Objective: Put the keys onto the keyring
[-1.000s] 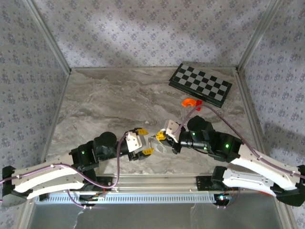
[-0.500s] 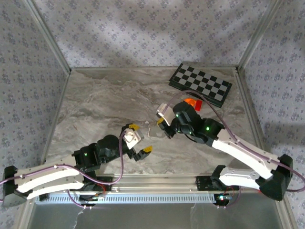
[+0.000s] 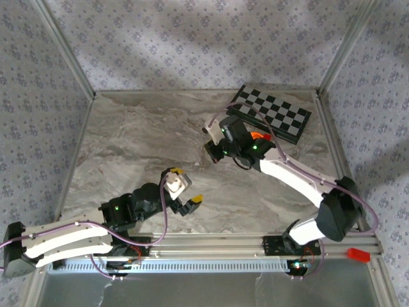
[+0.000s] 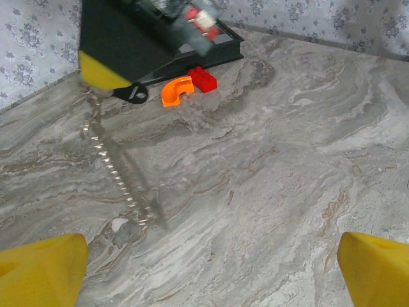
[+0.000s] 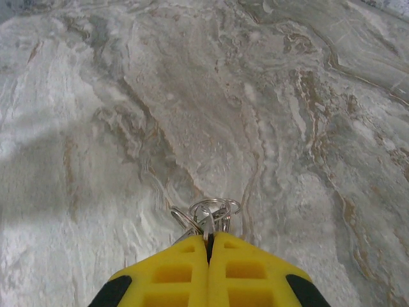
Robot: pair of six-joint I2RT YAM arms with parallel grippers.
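Observation:
My right gripper [image 5: 209, 238] is shut on the keyring [image 5: 214, 208], whose thin silvery loops stick out past the yellow fingers. In the top view the right gripper [image 3: 211, 153] hangs over the middle of the table, near the checkerboard. The left wrist view shows its yellow tip [image 4: 102, 70] with the beaded chain [image 4: 118, 176] dangling down to the marble. A small dark oval piece [image 4: 134, 94], probably one of the keys, sits at the top of the chain; I cannot tell whether it hangs or lies. My left gripper [image 3: 186, 185] [image 4: 208, 272] stands wide open and empty, nearer the front.
A folded checkerboard [image 3: 270, 113] lies at the back right. In front of it lie an orange curved plastic piece [image 4: 176, 89] and a red brick [image 4: 203, 78]. Patterned walls [image 3: 192, 45] close the table in on three sides.
The right arm has swung away from the left gripper toward the back, carrying the keyring and its chain. The left gripper has opened wide and drawn back slightly.

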